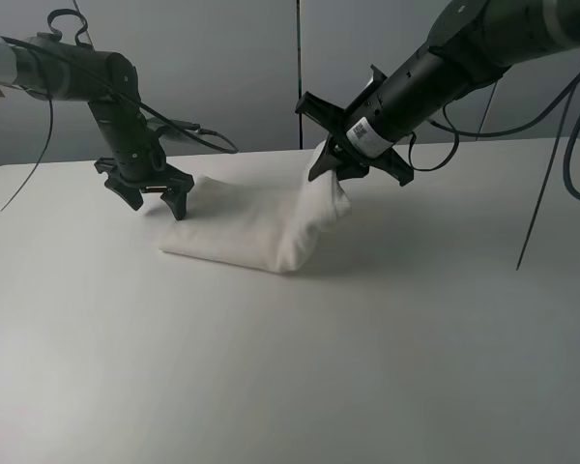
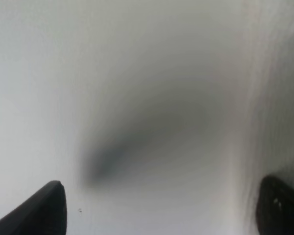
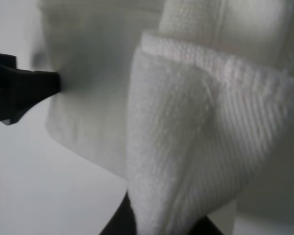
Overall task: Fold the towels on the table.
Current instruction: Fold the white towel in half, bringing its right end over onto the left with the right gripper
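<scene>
The white towel [image 1: 246, 230] lies folded on the white table [image 1: 290, 367], left of the middle at the back. My right gripper [image 1: 336, 166] is shut on the towel's right end and holds it lifted, so the cloth rises from the table to the jaws. The right wrist view shows that thick terry fold [image 3: 186, 147] close up, with dark fingers [image 3: 118, 221] at its base. My left gripper [image 1: 158, 206] is open and empty, low at the towel's left end. In the left wrist view its fingertips [image 2: 39, 210] frame blurred tabletop, with the towel's edge [image 2: 279, 73] to one side.
Black cables [image 1: 551, 145] hang from the right arm over the table's back right. The left gripper's finger [image 3: 19, 90] shows beyond the towel in the right wrist view. A grey wall [image 1: 251, 68] stands behind the table's back edge.
</scene>
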`<state>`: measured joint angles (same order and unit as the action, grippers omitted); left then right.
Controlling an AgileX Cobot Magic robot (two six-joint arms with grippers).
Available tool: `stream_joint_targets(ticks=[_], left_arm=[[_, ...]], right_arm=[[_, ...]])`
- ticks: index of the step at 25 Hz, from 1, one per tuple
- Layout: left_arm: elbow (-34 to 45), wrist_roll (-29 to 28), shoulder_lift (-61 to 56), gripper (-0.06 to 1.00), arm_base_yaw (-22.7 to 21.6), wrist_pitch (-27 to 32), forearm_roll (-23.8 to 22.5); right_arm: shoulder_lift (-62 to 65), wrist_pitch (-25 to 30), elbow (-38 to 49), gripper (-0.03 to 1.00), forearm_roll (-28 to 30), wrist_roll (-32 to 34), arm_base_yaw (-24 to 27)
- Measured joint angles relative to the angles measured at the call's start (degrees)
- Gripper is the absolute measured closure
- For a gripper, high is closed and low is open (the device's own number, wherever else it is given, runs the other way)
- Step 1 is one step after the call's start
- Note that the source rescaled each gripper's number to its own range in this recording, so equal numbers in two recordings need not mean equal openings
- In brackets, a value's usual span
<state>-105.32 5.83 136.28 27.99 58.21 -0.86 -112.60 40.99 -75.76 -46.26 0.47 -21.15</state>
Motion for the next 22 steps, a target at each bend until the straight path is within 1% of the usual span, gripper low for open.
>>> stream_joint_targets(ticks=[2,4,6,10,14,16,20,22], left_arm=[[0.00,0.00,0.00,-0.05,0.00,0.00,0.00],[0.00,0.00,0.00,-0.05,0.00,0.00,0.00],[0.00,0.00,0.00,-0.05,0.00,0.00,0.00],[0.00,0.00,0.00,-0.05,0.00,0.00,0.00],[0.00,0.00,0.00,-0.05,0.00,0.00,0.00],[0.00,0.00,0.00,-0.05,0.00,0.00,0.10],[0.00,0.10,0.00,-0.05,0.00,0.02,0.86],[0.00,0.10,0.00,-0.05,0.00,0.13,0.86]], right_arm=[[0.00,-0.69,0.00,0.96,-4.64,-2.79,0.00],[0.00,-1.67,0.00,0.96,-7.21,-4.52,-0.21],[0.00,-3.16,0.00,0.96,-8.31,-5.05,-1.11],[0.00,-6.28,0.00,0.96,-8.68,-5.57,-3.88],[0.00,-7.49,0.00,0.96,-10.71,-6.47,-4.88],[-0.22,-7.76,0.00,0.96,-13.62,-8.70,-5.22],[-1.47,-7.65,-0.61,0.96,-21.78,-14.45,-5.51],[-2.19,-7.65,-1.13,0.96,-24.20,-16.30,-5.87]])
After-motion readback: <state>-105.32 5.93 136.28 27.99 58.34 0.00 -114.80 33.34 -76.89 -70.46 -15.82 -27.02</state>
